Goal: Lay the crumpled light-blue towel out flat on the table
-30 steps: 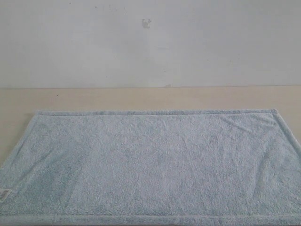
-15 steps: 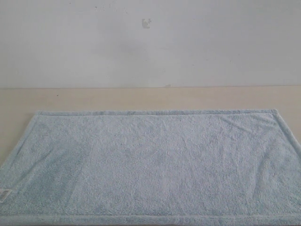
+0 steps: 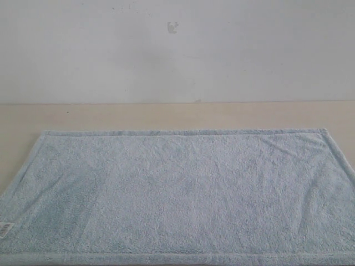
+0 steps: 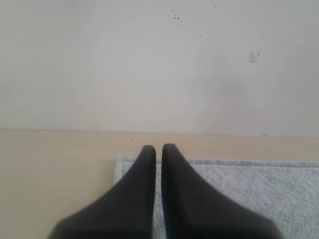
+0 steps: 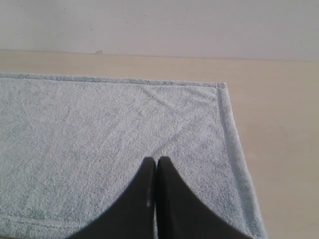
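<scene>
Left hand (image 4: 158, 148) narrowed to a slit, empty, pointing at a towel corner. Right hand (image 5: 156, 160) fully closed, empty, over the cloth. Towel (image 3: 183, 194) lies flat on worktop (image 3: 166, 115), faint creases, label (image 3: 5, 229) at near-left corner. Risk: a low hand dragging the pile would re-wrinkle it. Wall (image 3: 177, 50) behind.

Light-blue terry towel (image 3: 183, 194): spread flat, hemmed edges straight, faint creases only, small white label (image 3: 5, 229) at its near left corner. It lies on the pale beige table (image 3: 166, 115), bare surface showing beyond its far edge.
</scene>
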Action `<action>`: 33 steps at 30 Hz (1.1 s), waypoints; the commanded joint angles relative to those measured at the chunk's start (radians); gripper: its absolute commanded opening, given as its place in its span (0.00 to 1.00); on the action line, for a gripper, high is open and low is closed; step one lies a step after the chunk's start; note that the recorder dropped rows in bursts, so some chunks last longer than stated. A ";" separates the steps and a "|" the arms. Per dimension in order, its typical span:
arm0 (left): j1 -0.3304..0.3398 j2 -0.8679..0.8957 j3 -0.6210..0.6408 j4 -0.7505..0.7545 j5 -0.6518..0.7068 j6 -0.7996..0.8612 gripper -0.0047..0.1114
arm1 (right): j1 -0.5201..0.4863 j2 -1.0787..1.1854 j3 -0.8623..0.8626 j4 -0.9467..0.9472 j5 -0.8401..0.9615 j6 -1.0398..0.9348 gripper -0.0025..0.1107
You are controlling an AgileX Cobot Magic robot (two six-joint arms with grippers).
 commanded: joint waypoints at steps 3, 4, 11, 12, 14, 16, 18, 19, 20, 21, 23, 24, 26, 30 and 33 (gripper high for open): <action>0.024 -0.004 0.003 -0.003 -0.007 0.005 0.08 | 0.001 -0.005 -0.001 0.000 -0.008 -0.003 0.02; 0.031 -0.004 0.003 -0.003 -0.007 0.005 0.08 | 0.001 -0.005 -0.001 0.000 -0.008 -0.003 0.02; 0.062 -0.004 0.003 -0.003 -0.007 0.005 0.08 | 0.001 -0.005 -0.001 0.000 -0.008 -0.003 0.02; 0.062 -0.004 0.003 -0.003 -0.007 0.005 0.08 | 0.001 -0.005 -0.001 0.000 -0.008 -0.003 0.02; 0.062 -0.004 0.003 -0.003 -0.007 0.005 0.08 | 0.001 -0.005 -0.001 0.000 -0.008 -0.003 0.02; 0.062 -0.004 0.003 -0.003 -0.007 0.005 0.08 | 0.001 -0.005 -0.001 0.000 -0.008 -0.003 0.02; 0.062 -0.004 0.003 -0.003 -0.007 0.005 0.08 | 0.001 -0.005 -0.001 0.000 -0.008 -0.003 0.02; 0.062 -0.004 0.003 -0.003 -0.007 0.005 0.08 | 0.001 -0.005 -0.001 0.000 -0.008 -0.003 0.02; 0.062 -0.004 0.003 -0.003 -0.007 0.005 0.08 | 0.001 -0.005 -0.001 0.000 -0.008 -0.003 0.02; 0.062 -0.004 0.003 -0.003 -0.007 0.005 0.08 | 0.001 -0.005 -0.001 0.000 -0.008 -0.003 0.02; 0.062 -0.004 0.003 -0.003 -0.007 0.005 0.08 | 0.001 -0.005 -0.001 0.000 -0.008 -0.003 0.02; 0.062 -0.004 0.003 -0.003 -0.007 0.005 0.08 | 0.001 -0.005 -0.001 0.000 -0.008 -0.003 0.02; 0.062 -0.004 0.003 -0.003 -0.007 0.005 0.08 | 0.001 -0.005 -0.001 0.000 -0.008 -0.003 0.02; 0.062 -0.004 0.003 -0.003 -0.007 0.005 0.08 | 0.001 -0.005 -0.001 0.000 -0.008 -0.003 0.02; 0.062 -0.004 0.003 -0.003 -0.007 0.005 0.08 | 0.001 -0.005 -0.001 0.000 -0.008 -0.003 0.02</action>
